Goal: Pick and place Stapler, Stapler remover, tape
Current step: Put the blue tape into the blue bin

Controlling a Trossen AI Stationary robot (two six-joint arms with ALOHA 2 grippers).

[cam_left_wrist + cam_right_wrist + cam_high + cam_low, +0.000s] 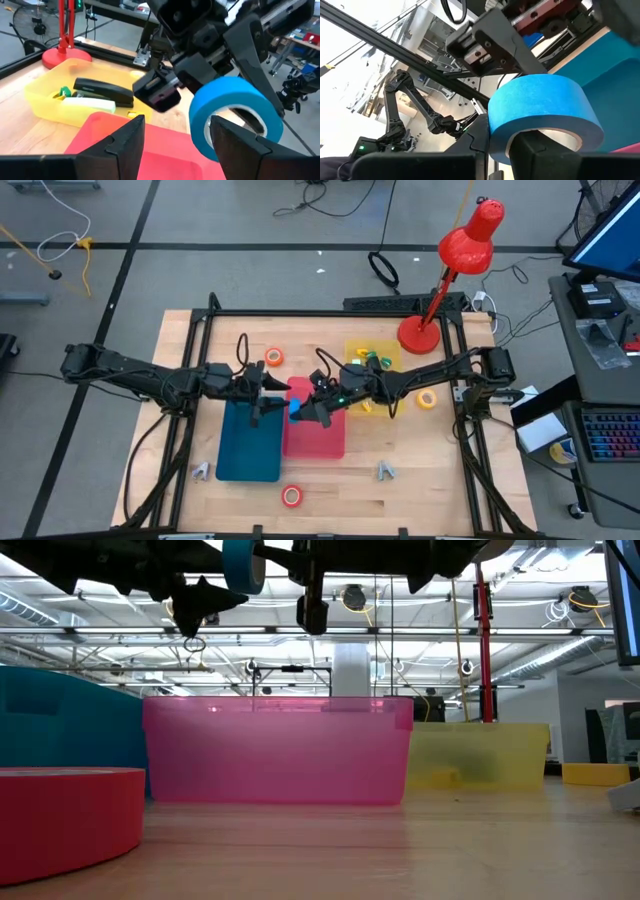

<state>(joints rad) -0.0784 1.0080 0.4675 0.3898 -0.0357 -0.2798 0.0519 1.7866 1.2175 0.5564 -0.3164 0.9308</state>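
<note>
Low view puts the red tape roll (62,815) closest, at the lower left: a smooth, matte ring lying flat on the pale wooden table (400,850). Behind it stand three translucent plastic bins with rounded corners. The pink bin (275,750) is in the centre, the blue bin (60,725) at the left and the yellow bin (480,755) at the right. From above, nothing shows inside the pink and blue bins.

Over the pink bin, at the frame's top edge, hangs the blue tape roll (235,115), a matte ring with a pale core. The right gripper (308,410) is clamped on its wall, one dark finger through the centre hole and the other outside. The left gripper (175,125) faces it with its jaws apart. The roll sits just above one of its angular black fingers (235,145), but I cannot tell whether they touch.

Farther back, the yellow bin holds a black stapler (102,92), a pale bar and a small green piece (64,91). The yellow tape roll (428,399) lies on the wood right of that bin, and the orange tape roll (274,357) lies left of it. A glossy red desk lamp (462,255) stands at the table's upper right.
</note>
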